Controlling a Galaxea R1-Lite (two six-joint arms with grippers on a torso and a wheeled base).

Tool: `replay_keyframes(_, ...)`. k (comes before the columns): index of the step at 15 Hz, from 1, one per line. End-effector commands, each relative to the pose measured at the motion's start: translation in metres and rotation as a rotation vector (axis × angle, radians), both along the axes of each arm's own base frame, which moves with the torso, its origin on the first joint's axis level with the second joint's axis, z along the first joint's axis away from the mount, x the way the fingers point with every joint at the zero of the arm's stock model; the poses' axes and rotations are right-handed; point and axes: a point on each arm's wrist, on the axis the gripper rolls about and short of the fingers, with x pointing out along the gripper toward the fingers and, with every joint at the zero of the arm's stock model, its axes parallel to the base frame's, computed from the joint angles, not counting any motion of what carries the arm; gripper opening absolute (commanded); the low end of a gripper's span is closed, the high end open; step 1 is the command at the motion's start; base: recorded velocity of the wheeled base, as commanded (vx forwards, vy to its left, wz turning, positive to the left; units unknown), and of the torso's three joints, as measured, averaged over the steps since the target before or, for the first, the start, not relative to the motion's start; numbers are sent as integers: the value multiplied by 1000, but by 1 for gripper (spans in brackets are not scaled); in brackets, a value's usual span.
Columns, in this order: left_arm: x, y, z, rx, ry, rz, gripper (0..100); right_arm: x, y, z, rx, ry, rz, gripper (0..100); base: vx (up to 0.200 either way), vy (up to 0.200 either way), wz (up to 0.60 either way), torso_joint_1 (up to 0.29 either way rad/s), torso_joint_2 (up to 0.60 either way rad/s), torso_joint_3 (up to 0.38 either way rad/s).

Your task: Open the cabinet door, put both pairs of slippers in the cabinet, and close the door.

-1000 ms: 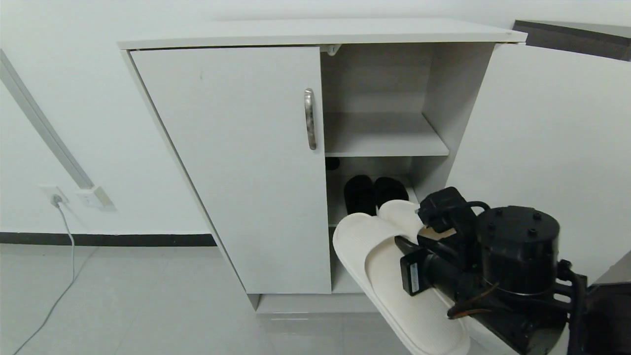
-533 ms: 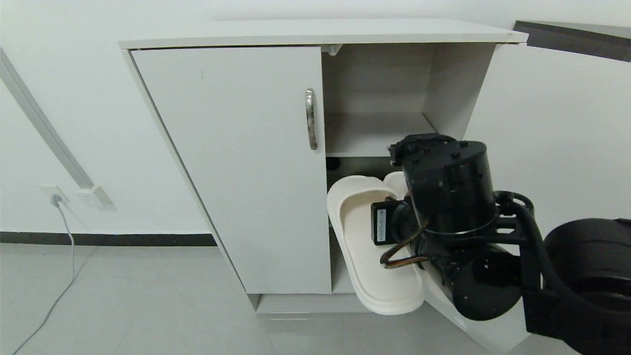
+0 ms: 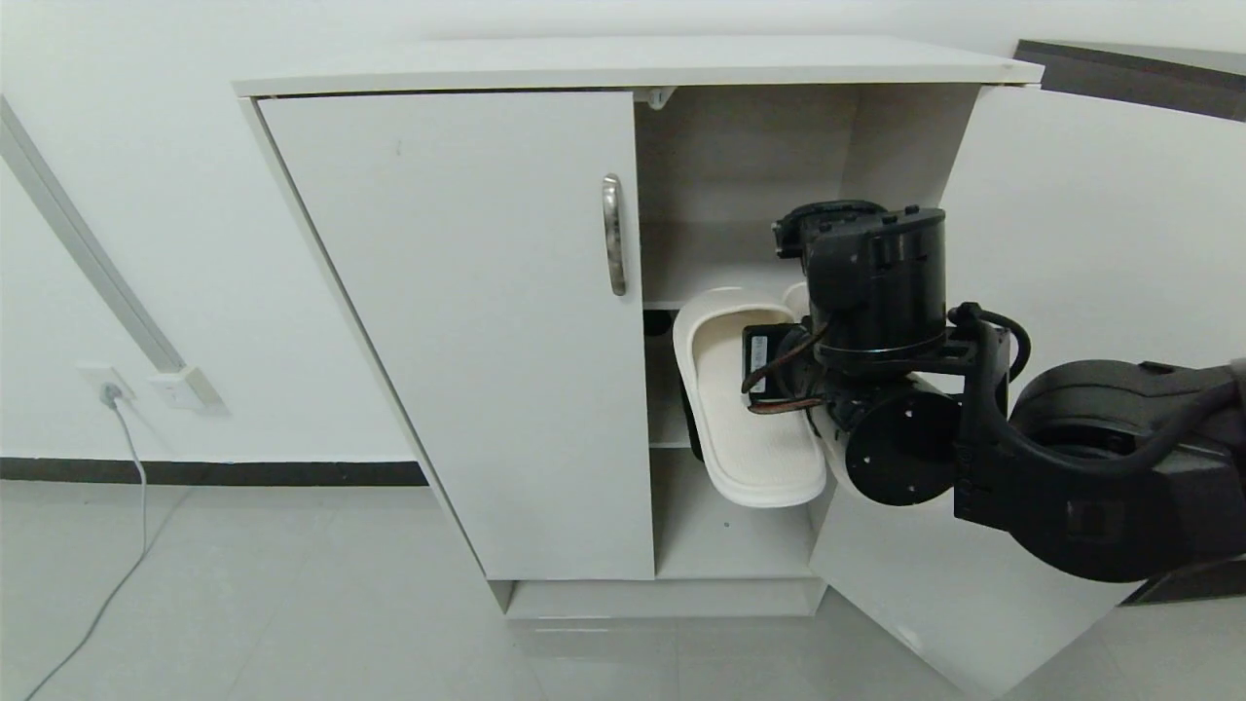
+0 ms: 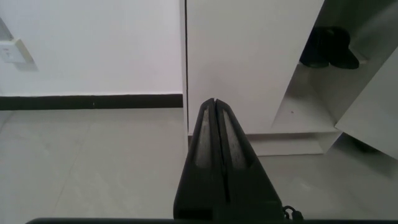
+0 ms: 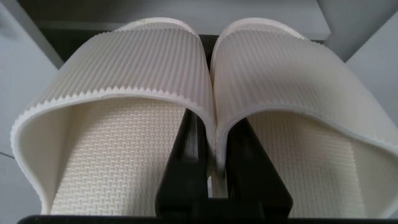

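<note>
Right now your right gripper (image 5: 210, 146) is nearly shut on the white slippers (image 3: 750, 399). Its black fingers (image 5: 186, 165) pinch the two inner side walls together, so the pair hangs side by side as one bundle. Your left gripper (image 4: 214, 143) has its fingers pressed flat together with nothing between them, and it sits low over the floor (image 4: 93, 162) in front of the cabinet (image 3: 623, 63).

The white slippers are soft, foam-like slides. They have fine ribbing across the wide straps, a woven-looking pattern on the footbeds and thick rounded edges. The black slippers (image 4: 329, 46) stand together on a lower shelf inside; they look matte and plain.

The cabinet is smooth white board with square corners. The left door (image 3: 458, 321) is closed and carries a slim curved metal handle (image 3: 611, 234). The right door (image 3: 1071, 253) is swung wide open.

Compared with a second ago, the right arm has risen and pushed forward. The white pair was low in front of the cabinet's bottom opening. It is now tilted toes-up in the open right half, with the toes at the front edge of the upper shelf (image 3: 711, 263) and the heels hanging before the compartment below. In the head view it now covers the black pair.
</note>
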Motion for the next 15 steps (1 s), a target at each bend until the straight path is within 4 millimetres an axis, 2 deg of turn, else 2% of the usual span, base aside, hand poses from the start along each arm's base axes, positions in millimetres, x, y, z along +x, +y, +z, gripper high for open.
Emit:
replay_keyframes(1,0,0,0,-1,1,0,0,4,2,-4,-8,7,-4,0,0,0,0,0,0,0)
replay_keyframes(4,0,0,0,-1,1,0,0,5,3,-2,-3,2,-2,0,0,0,0,0,0,0)
replay_keyframes(14,0,0,0,0,1,0,0,6,3,1,10,-14,1,0,200,0,0,2,1,2)
replay_keyframes(15,0,0,0,-1,1,0,0,8,3,1,13,-18,-3,0,0,0,0,0,0,0)
